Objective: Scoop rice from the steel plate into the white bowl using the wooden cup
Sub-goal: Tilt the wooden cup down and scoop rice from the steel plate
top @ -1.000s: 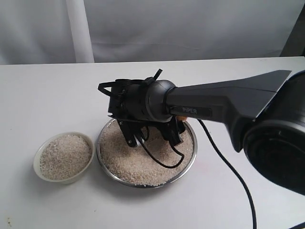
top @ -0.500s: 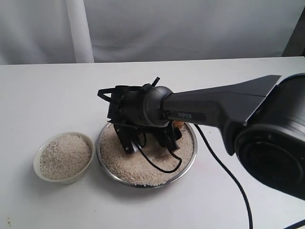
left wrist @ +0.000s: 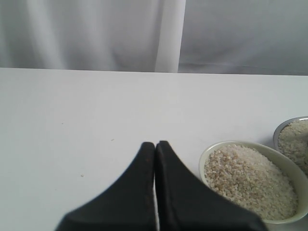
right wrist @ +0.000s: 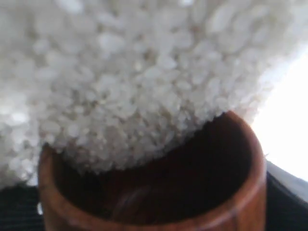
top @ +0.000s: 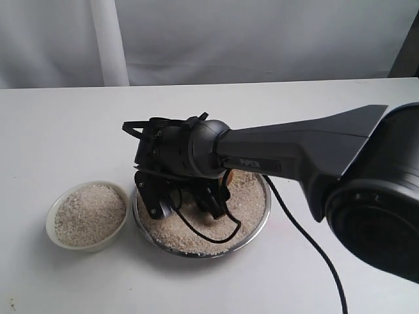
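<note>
Right jaws, clamped wide around the wooden cup (right wrist: 159, 183), have shifted across the steel plate (top: 256, 226) toward the white bowl (top: 50, 222). Rice (right wrist: 120, 86) presses against the cup's mouth ahead of them. Left jaws, pressed together and empty, stay high above the table, away from the bowl.

Speckled off-white to beige is shown by the loose uncooked rice grains (top: 245, 193). A shiny silver rim is seen on the shallow round steel plate (top: 256, 232), and plain cream-white on the small round ceramic bowl (top: 85, 247). The small polished wooden cup (right wrist: 243, 211) is coloured reddish-brown, darker inside. The desk (top: 65, 131) is plain white, the robot arm (top: 294, 140) black.
</note>
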Robot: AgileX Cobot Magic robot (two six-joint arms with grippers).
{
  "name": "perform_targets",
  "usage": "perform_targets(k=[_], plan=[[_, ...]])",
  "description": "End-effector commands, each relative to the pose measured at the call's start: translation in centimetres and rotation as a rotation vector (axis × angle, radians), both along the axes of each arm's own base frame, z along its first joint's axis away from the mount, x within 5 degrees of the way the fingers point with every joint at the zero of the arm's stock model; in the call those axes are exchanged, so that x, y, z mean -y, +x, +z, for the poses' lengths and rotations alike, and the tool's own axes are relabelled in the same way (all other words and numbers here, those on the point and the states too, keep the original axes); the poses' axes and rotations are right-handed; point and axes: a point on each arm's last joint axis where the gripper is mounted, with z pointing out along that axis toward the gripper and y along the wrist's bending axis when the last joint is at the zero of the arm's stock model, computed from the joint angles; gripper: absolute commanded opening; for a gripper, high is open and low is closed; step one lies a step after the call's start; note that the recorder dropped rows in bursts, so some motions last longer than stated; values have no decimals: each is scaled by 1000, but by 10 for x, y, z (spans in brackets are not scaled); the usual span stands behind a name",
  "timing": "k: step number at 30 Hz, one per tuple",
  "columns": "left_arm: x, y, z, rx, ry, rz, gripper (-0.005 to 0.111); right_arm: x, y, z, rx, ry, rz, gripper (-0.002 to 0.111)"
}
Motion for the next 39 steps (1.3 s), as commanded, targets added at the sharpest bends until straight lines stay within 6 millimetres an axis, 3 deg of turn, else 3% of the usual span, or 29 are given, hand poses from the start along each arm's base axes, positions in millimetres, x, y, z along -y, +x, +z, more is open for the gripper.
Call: perform_targets(k=[1,10,18,28,39], plan=[[0,0,3,19,-7,-4,0,-6,-6,7,-37,91,-20,0],[0,0,3,19,-7,-4,0,-10,-10,8,-66,188,-95,0],[0,0,3,19,-7,-4,0,-12,-13,26,-77,294,-147,0],[0,0,3,19,-7,-4,0,4,-15,14,-107,313,-249,0],[0,0,3,19,-7,-4,0,16,-23,21,-119,544,-296,0]])
